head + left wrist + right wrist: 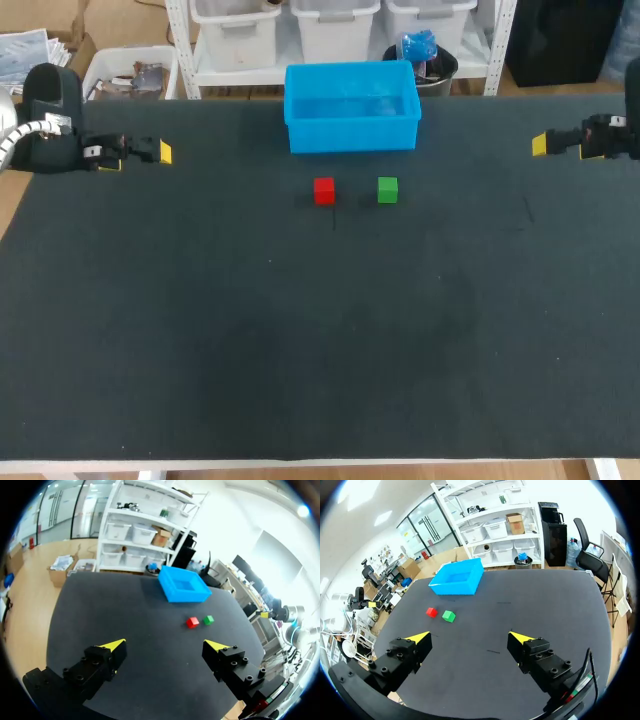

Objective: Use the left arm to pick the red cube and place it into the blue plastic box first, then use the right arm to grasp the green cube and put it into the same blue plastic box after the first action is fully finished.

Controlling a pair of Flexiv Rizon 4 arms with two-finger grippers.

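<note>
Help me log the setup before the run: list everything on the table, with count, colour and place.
blue plastic box: 1, blue, far middle of the table, open side up.
red cube: 1, red, on the table just in front of the box, on the left arm's side of the green cube, apart from it.
green cube: 1, green, on the table beside the red cube, in front of the box.
table: 1, dark surface, bears all of the above.
left gripper: 1, black with yellow tips, open, holding nothing, at the table's far left.
right gripper: 1, black with yellow tips, open, holding nothing, at the table's far right.
</note>
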